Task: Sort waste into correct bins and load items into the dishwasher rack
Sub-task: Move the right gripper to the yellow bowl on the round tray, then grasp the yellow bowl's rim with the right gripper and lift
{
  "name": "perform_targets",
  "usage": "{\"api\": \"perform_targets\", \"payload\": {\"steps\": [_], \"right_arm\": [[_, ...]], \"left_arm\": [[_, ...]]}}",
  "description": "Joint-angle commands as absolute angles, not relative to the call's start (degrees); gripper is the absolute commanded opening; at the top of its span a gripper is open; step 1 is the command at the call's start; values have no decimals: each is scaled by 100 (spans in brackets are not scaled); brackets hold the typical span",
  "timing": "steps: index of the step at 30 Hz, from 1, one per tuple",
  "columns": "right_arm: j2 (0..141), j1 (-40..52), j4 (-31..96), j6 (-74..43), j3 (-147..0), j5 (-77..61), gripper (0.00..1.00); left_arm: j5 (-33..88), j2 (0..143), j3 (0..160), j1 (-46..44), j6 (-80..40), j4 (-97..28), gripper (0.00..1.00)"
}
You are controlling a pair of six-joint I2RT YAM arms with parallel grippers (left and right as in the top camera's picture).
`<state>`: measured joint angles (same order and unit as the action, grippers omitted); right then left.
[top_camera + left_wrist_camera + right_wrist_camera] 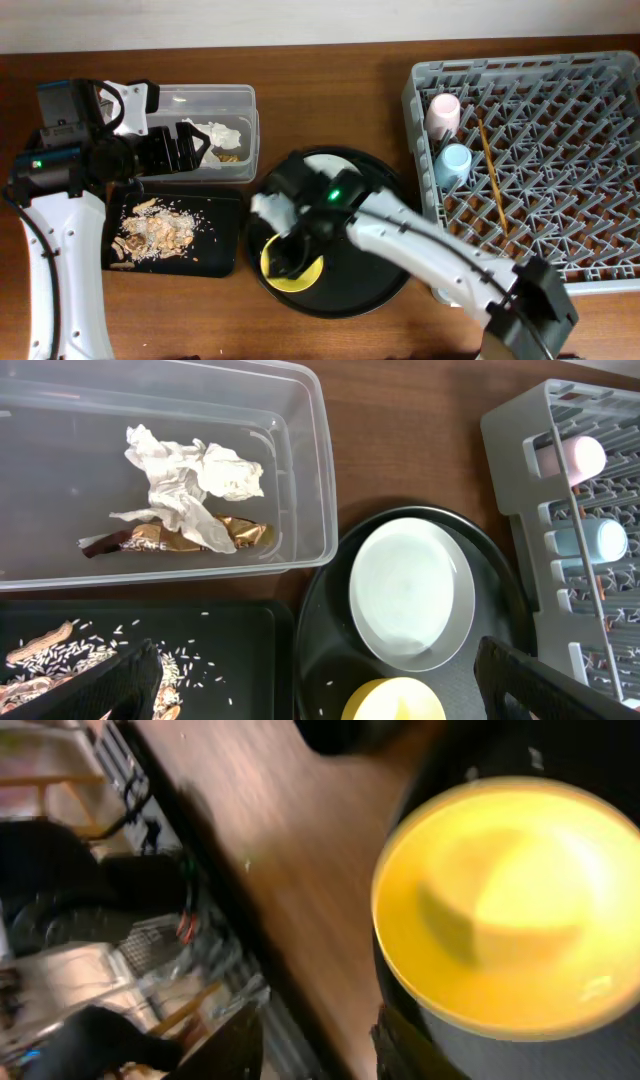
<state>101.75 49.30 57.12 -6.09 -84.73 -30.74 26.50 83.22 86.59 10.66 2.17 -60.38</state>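
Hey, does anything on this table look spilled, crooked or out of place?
Nothing looks broken. In the rack, the pink cup and blue cup stand upside down, and the chopsticks lie slanted across the pegs. A stray white grain sits on the round tray.

A dark wooden table [330, 110] meets a pale wall [300, 20].

2 cups: 1 pink cup [442, 113], 1 light-blue cup [454, 164]. 1 plate [412, 592]. 1 yellow bowl [510, 910]. 1 dishwasher rack [520, 62]. 2 bins: 1 clear tub [310, 480], 1 black rectangular tray [225, 240]. 1 round black tray [325, 610]. 1 crumpled napkin [190, 485], 1 gold wrapper [150, 543], 1 scatter of food scraps [155, 232]. Chopsticks [492, 175]: 1 thin line seen, 1 or 2 unclear.
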Motion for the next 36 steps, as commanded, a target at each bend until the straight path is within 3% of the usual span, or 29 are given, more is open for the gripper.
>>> {"api": "perform_targets", "payload": {"steps": [1, 3, 5, 6, 11, 12, 18, 20, 21, 28, 36], "right_arm": [[10167, 5612, 5341, -998, -8453, -1861, 40], [10167, 5929, 5218, -1000, -8453, -1267, 47], [10169, 6187, 5133, -1000, -8453, -843, 70], [10169, 6281, 5094, -1000, -8453, -707, 77], [10248, 6556, 4880, -1000, -8453, -513, 84], [10259, 6563, 4882, -1000, -8453, -539, 99], [10280, 6560, 4901, -1013, -8453, -941, 98], [10304, 6560, 4901, -998, -8453, -836, 66], [10326, 6560, 4901, -998, -8453, -770, 57], [10831, 6560, 4897, -998, -8453, -305, 45], [11340, 6554, 4856, -998, -8453, -32, 40]], "left_arm": [[2650, 8261, 8746, 1094, 266, -6034, 99], [2650, 8261, 8746, 1094, 268, -6031, 99], [2650, 8259, 8746, 1094, 266, -6031, 99], [2650, 8261, 8746, 1094, 268, -6031, 99], [2650, 8259, 8746, 1094, 268, -6031, 99], [2650, 8261, 8746, 1094, 268, -6031, 99], [2650, 8261, 8746, 1094, 268, -6031, 99], [2650, 8261, 8746, 1094, 266, -6031, 99], [2650, 8261, 8746, 1094, 266, -6031, 99], [2650, 8259, 8746, 1094, 266, -6031, 99], [2650, 8259, 8746, 1094, 266, -6031, 99]]}}
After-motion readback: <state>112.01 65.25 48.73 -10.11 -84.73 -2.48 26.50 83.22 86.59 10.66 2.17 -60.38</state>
